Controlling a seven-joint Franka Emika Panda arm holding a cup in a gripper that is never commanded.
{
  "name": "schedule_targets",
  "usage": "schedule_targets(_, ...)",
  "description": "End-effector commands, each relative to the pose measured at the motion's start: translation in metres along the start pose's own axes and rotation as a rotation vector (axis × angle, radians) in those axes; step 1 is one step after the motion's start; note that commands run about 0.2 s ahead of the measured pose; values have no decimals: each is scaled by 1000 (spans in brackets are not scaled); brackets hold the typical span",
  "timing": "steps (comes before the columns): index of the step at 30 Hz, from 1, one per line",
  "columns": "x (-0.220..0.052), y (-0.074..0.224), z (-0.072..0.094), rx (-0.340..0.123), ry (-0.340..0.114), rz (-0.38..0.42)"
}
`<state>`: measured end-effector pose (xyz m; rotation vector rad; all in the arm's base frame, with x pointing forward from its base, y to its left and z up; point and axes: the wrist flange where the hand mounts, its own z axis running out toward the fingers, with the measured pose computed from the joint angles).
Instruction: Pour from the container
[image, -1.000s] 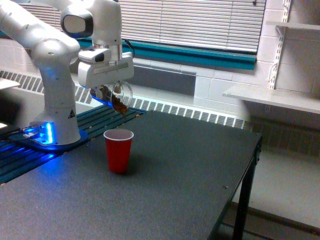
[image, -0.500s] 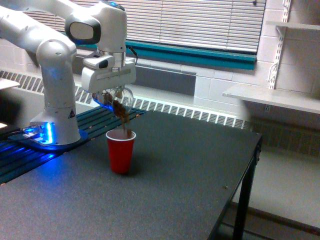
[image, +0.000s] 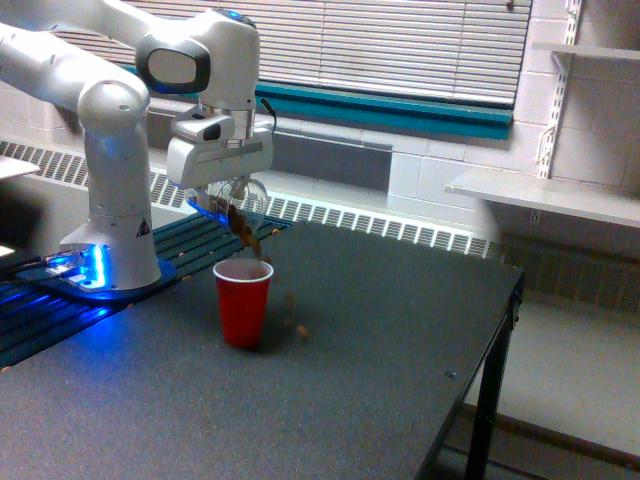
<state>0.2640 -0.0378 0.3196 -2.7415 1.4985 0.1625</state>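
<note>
The table carried the arm. Its gripper clasped the container, tipped just beneath it, above the red cup. Brown bits fell; a few lay at the cup's 3 o'clock.

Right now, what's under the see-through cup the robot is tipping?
Under the tilted clear cup in the gripper, brown bits fall toward the red cup on the dark table. A few bits are outside it, on the exterior view's right. The red cup's inside is partly visible.
</note>
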Motion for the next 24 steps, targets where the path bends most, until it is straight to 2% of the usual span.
schedule_targets(1,-2,13,13,-45,14,32)
schedule_targets(6,4,19,10,-24,6,53)
schedule_targets(24,9,24,13,-22,-12,78)
